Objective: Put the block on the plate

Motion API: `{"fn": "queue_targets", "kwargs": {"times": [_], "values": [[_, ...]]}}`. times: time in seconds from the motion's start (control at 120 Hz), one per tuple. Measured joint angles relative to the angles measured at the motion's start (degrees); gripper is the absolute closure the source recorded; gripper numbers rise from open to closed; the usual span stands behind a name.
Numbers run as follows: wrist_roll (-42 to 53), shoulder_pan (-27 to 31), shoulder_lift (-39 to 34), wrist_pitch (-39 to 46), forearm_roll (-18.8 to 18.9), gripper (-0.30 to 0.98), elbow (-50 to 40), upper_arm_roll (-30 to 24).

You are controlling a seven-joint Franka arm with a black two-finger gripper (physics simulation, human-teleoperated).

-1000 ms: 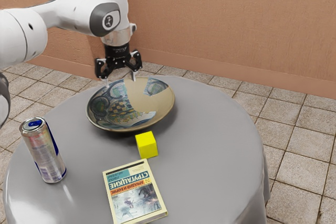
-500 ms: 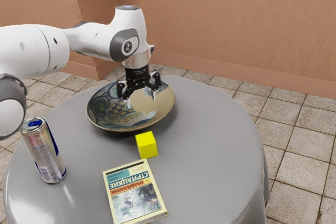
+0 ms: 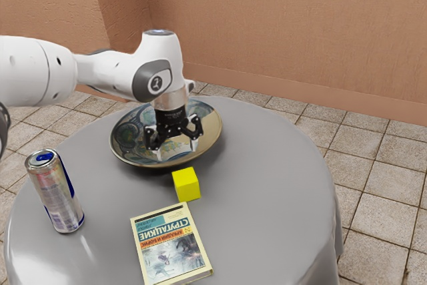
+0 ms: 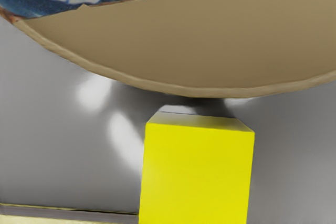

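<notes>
Plate (image 3: 210, 125) partly behind the fingers (image 3: 194, 144)

A patio or café-style corner, indoors or out unclear: rough terracotta-colored walls (image 3: 280, 25) with a plain baseboard (image 3: 280, 90) meet a square-tiled floor (image 3: 373, 185) beyond the edge of a round, gray-draped table (image 3: 260, 178), set with a decorated plate (image 3: 127, 135), a drink can (image 3: 57, 195) and a paperback (image 3: 173, 248).

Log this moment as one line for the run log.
gripper: open, raised near block | block: on table, beside plate | status: not yet grasped | next: probably lower onto block
</notes>
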Motion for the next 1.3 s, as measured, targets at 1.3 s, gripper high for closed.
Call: {"fn": "queue_targets", "kwargs": {"times": [1.3], "values": [[1.25,0.35,9.5,12.41,-3.02,0.02,-2.53,-0.15]]}}
